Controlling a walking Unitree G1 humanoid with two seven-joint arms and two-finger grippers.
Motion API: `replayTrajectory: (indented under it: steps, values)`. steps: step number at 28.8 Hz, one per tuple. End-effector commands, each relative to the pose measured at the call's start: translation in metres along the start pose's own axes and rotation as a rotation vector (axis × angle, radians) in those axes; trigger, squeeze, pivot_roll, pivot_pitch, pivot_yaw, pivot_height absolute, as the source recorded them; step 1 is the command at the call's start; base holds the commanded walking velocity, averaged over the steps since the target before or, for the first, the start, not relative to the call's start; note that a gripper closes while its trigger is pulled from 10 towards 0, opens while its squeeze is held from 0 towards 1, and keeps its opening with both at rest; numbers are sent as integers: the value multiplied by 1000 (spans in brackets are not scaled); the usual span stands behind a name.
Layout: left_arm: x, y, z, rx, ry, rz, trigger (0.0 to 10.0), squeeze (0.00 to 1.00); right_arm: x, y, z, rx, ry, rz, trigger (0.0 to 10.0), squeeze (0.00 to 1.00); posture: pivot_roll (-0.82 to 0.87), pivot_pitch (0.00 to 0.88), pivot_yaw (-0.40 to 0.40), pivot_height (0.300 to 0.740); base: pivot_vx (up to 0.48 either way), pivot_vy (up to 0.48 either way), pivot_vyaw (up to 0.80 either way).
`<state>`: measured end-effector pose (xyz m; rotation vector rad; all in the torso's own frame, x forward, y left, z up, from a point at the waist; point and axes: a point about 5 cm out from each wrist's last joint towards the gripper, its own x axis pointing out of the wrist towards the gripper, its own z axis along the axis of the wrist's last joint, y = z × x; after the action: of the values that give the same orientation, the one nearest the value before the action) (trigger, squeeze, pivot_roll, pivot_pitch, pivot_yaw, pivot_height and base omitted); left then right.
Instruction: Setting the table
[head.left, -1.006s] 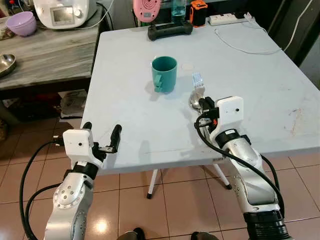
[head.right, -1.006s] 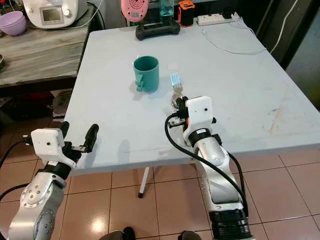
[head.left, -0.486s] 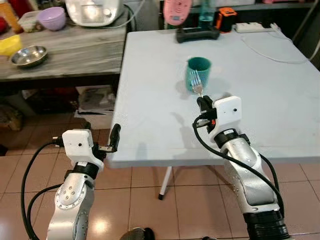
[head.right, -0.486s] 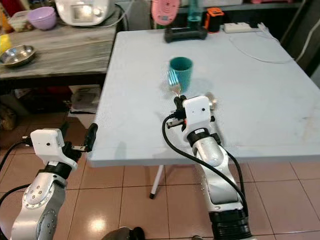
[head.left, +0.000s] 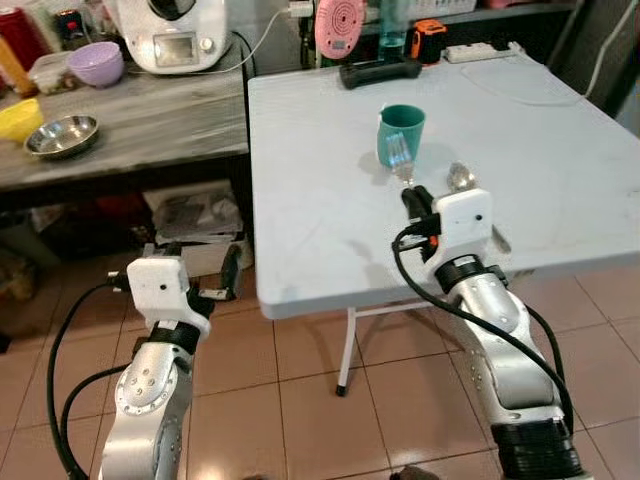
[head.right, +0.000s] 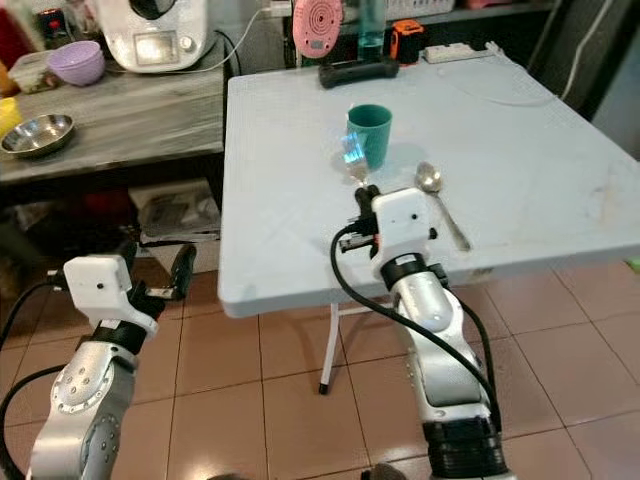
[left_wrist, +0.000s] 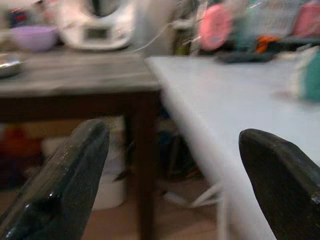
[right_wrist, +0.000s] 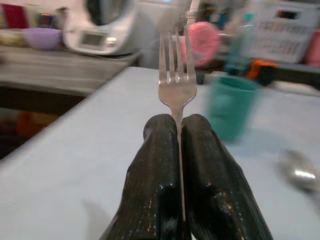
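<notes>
The cup (head.left: 401, 134) and spoon (head.left: 461, 178) already lie on the surface (head.left: 330, 230), while the right hand (right_wrist: 176, 131) grips the fork (right_wrist: 175, 80), not yet placed.

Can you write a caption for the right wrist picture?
Right gripper pinching a fork upright, teal cup behind.

1. Left eye and right eye views: head-mounted stereo pair, looking forward and down from well above the white worktop (head.left: 330, 200); both share the worktop, the grey side worktop (head.left: 130, 120), the tiled floor (head.left: 300, 400) and both arms.
2. Left wrist view: low, near table height, facing along its own fingers (left_wrist: 60, 190) toward the white worktop's edge.
3. Right wrist view: close, just above the white worktop, facing along its fingers (right_wrist: 155, 185) toward the teal cup (right_wrist: 231, 106), shared with the head views.
</notes>
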<state>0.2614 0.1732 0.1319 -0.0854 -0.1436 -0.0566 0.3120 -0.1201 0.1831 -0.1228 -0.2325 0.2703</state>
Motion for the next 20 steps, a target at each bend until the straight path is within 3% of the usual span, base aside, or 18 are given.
replayTrajectory:
  steps: [1, 17, 20]
  values:
    - [-1, 5, 0, 16, 2, 27, 10000, 0, 4, 6, 8, -5, -38, 21, 10000, 0, -88, 122, 88, 740, 0, 480, 0]
    - [2, 2, 1, 22, -11, 31, 10000, 0, 7, 5, 10, -24, -53, 12, 10000, 0, -88, 116, 94, 740, 0, 480, 0]
    - [3, 0, 1, 16, -14, 28, 10000, 0, 7, 5, 10, -24, -55, 11, 10000, 0, -91, 117, 93, 740, 0, 480, 413]
